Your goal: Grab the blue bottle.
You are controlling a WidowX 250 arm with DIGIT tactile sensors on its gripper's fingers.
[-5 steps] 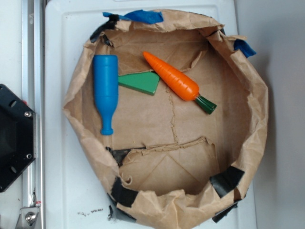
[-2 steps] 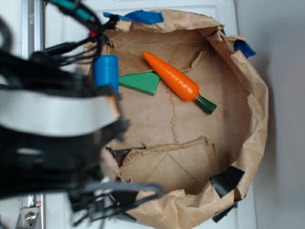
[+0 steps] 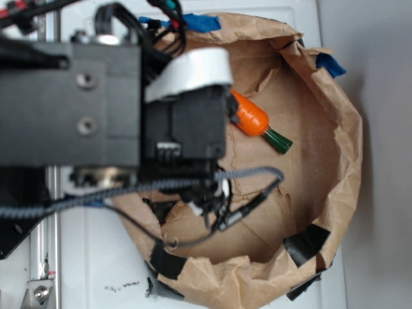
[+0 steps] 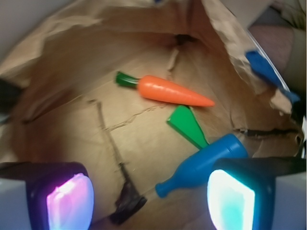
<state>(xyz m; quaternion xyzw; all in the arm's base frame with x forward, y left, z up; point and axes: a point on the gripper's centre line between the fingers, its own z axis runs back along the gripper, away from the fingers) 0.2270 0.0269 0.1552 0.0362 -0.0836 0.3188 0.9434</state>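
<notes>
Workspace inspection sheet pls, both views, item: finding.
Surface: brown paper bag flattened into a walled nest on a white top.
Job's things: blue bottle lying down, free, hidden by the arm in the exterior view.
Clutter: carrot; green wedge against the bottle.
Gripper: open, above the bag floor, fingers empty.
Cables: black leads hanging off the arm.
Surroundings: blue tape and black tape on the rim.

A black robot arm (image 3: 109, 109) looms over the brown paper bowl (image 3: 335, 129), covering all but the carrot's (image 3: 257, 122) green-tipped end.
</notes>
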